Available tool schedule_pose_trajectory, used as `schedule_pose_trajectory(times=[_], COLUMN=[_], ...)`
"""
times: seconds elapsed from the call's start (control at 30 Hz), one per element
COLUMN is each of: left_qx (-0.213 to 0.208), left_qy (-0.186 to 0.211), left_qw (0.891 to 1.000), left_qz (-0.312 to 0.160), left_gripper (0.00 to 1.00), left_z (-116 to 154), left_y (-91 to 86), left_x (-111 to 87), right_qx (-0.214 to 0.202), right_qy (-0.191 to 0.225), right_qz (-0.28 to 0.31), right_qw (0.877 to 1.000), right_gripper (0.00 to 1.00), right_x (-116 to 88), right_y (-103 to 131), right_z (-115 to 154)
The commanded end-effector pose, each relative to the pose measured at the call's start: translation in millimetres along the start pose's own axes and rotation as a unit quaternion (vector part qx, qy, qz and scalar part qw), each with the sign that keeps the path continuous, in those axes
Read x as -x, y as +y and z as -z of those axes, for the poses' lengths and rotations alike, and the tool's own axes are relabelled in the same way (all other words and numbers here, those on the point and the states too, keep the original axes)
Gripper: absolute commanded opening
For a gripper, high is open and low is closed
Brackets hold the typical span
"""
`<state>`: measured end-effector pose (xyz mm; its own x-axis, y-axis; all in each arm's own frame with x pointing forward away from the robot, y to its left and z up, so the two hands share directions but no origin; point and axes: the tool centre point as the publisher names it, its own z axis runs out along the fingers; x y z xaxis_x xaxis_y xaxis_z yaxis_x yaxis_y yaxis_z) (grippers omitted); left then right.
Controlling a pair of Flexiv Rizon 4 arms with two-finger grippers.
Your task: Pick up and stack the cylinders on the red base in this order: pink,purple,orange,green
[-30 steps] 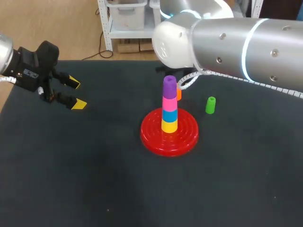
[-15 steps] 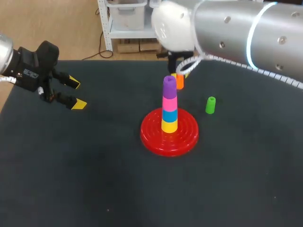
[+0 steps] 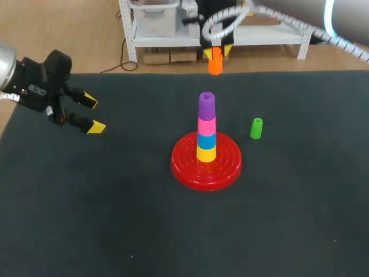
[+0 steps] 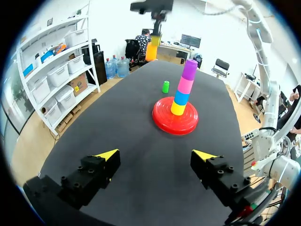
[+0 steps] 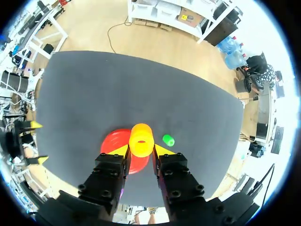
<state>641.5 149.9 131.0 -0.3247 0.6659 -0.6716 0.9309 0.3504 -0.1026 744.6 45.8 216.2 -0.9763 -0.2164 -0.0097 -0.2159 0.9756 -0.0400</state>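
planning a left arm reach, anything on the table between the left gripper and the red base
Nothing. The head view shows bare table between the left gripper and the red base; the left wrist view agrees.

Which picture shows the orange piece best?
The right wrist view: the orange cylinder is close up, squeezed between the yellow fingers of the right gripper, seen from above. The head view shows the cylinder small, held up in the air. The left wrist view shows it tiny and far off.
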Motion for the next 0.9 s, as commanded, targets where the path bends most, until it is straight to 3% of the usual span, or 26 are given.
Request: schedule_pose_trajectory(times=[0.03,0.3,0.67,0.9], left_qx=[0.0,0.0,0.0,0.0], left_qy=[-0.002,-0.002,-0.002,-0.002], left_qw=[1.0,1.0,1.0,1.0], left_qz=[-0.001,-0.001,-0.001,-0.001], left_gripper=[1.0,1.0,1.0,1.0], left_z=[-0.2,-0.2,-0.2,-0.2], left_y=[0.0,0.0,0.0,0.0], left_x=[-1.3,-1.3,-1.3,-1.3], right_qx=[0.011,0.018,0.003,0.005], right_qy=[-0.022,-0.031,0.007,0.01], right_qz=[0.007,0.039,0.079,0.097], right_qw=[1.0,0.999,0.997,0.995], right_gripper=[0.0,0.0,0.0,0.0], right_x=[-29.6,-56.6,-82.4,-102.9], right_y=[-1.8,9.6,23.8,33.6], right_z=[40.0,57.3,42.9,39.0])
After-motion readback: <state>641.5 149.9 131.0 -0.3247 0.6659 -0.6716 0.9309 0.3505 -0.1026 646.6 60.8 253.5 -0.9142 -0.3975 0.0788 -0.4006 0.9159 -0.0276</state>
